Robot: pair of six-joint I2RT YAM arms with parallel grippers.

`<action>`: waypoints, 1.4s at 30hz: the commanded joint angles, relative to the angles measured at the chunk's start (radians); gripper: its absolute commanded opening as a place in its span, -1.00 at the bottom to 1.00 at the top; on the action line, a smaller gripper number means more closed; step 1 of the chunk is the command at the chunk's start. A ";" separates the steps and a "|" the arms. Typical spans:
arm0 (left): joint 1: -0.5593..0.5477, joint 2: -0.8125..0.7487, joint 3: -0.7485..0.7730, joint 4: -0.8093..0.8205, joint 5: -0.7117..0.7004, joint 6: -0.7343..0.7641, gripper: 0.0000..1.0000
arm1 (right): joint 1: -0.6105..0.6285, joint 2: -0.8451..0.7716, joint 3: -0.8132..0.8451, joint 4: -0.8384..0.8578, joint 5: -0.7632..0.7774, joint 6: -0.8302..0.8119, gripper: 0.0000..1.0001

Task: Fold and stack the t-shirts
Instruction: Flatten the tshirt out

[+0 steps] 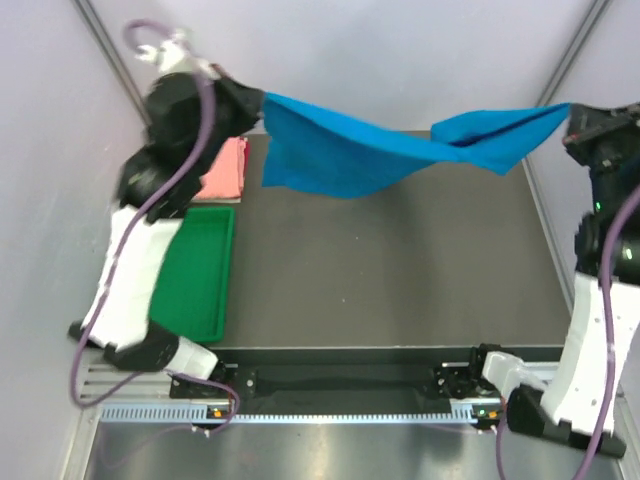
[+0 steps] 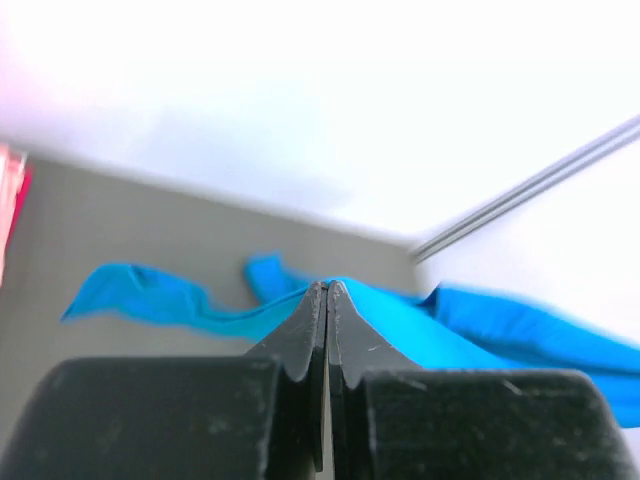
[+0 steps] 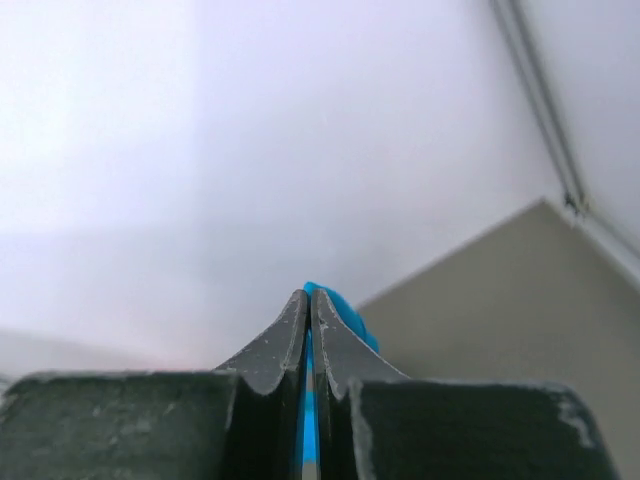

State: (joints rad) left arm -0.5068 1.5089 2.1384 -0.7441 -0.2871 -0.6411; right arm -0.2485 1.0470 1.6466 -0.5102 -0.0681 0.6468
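The bright blue t-shirt [image 1: 380, 150] hangs stretched in the air above the far part of the table, held at both ends. My left gripper [image 1: 250, 105] is shut on its left end, high at the back left; the left wrist view shows blue cloth [image 2: 470, 335] running out from the closed left gripper [image 2: 327, 288]. My right gripper [image 1: 572, 118] is shut on its right end; the right wrist view shows a blue strip [image 3: 340, 305] pinched at the closed right gripper [image 3: 309, 295]. The salmon pink t-shirt [image 1: 226, 170] lies folded at the back left of the table.
A green plastic tray [image 1: 200, 270] lies along the table's left side, in front of the pink shirt. The dark table top [image 1: 400, 270] spreads below the hanging shirt. Grey walls close in on the left, back and right.
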 commanded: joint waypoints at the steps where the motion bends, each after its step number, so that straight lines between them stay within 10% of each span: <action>1: -0.001 -0.184 0.005 -0.029 0.012 -0.011 -1.00 | 0.008 -0.180 0.076 -0.022 0.162 0.006 -1.00; 9: -0.001 -0.485 -0.127 0.043 0.114 -0.058 -1.00 | 0.008 -0.491 0.139 0.016 0.313 -0.001 -1.00; 19: 0.001 -0.495 -0.083 -0.015 0.094 -0.013 -1.00 | 0.052 -0.398 0.400 -0.125 0.353 -0.099 -1.00; 29: 0.016 -0.360 -0.625 0.245 -0.228 0.169 -1.00 | 0.071 -0.252 -0.366 0.340 0.303 -0.200 -1.00; 35: 0.212 -0.002 -0.700 0.459 -0.037 0.132 -1.00 | 0.071 0.110 -0.636 0.850 0.219 -0.167 -1.00; 42: 0.323 0.600 -0.324 0.500 0.140 0.146 -1.00 | 0.077 0.927 -0.207 0.934 -0.028 -0.079 -1.00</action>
State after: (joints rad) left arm -0.2157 2.0037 1.6318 -0.3466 -0.2279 -0.5163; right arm -0.1802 1.8023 1.2499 0.2234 0.0414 0.5236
